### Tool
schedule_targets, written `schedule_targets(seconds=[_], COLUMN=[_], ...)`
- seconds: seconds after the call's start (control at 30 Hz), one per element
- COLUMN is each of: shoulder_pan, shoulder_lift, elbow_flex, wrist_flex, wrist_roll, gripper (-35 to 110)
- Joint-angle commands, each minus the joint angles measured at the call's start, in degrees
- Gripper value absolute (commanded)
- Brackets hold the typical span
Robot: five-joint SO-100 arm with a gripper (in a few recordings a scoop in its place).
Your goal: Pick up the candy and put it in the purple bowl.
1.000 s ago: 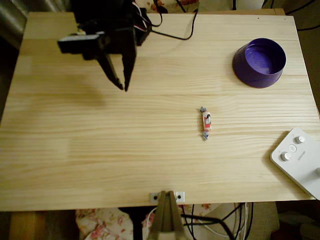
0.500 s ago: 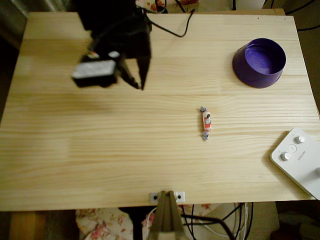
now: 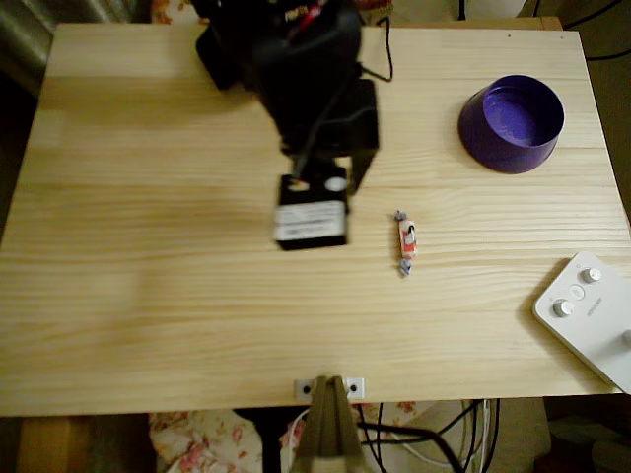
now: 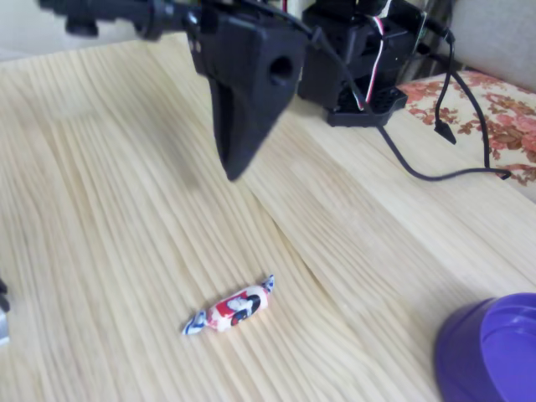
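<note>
The candy (image 3: 405,242), a small white and orange-red wrapped sweet with twisted ends, lies flat on the wooden table (image 3: 148,315) right of centre in the overhead view. In the fixed view the candy (image 4: 230,310) rests below and in front of my gripper. The black gripper (image 3: 355,182) hangs above the table just left of and behind the candy, its fingers together in one pointed wedge (image 4: 235,172) with nothing between them. The purple bowl (image 3: 511,123) stands at the back right, its rim showing at the lower right corner (image 4: 494,347) of the fixed view.
A white device with round knobs (image 3: 590,313) lies at the table's front right edge. The arm's base (image 4: 360,59) and black cables (image 4: 444,126) sit at the back of the table. A small metal bracket (image 3: 329,388) is fixed at the front edge.
The arm has swung right and forward from the back left toward the candy, and the wrist has turned, bringing its camera block to the front. Candy and bowl have not moved.
</note>
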Motion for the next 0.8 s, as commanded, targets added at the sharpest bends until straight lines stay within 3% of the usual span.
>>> schedule_targets(seconds=[0.0,0.1,0.37,0.6,0.77], shoulder_pan=[-2.64,-4.75,-8.00,-9.67,-11.25], shoulder_lift=[-4.04,-9.14,-16.35,-20.57,-24.70], elbow_flex=[-11.34,-18.46,-24.43,-27.77,-30.41], wrist_flex=[2.64,5.98,2.81,2.29,2.29], wrist_roll=[4.39,6.94,8.26,9.49,11.51], gripper=[-1,-1,-1,14,15])
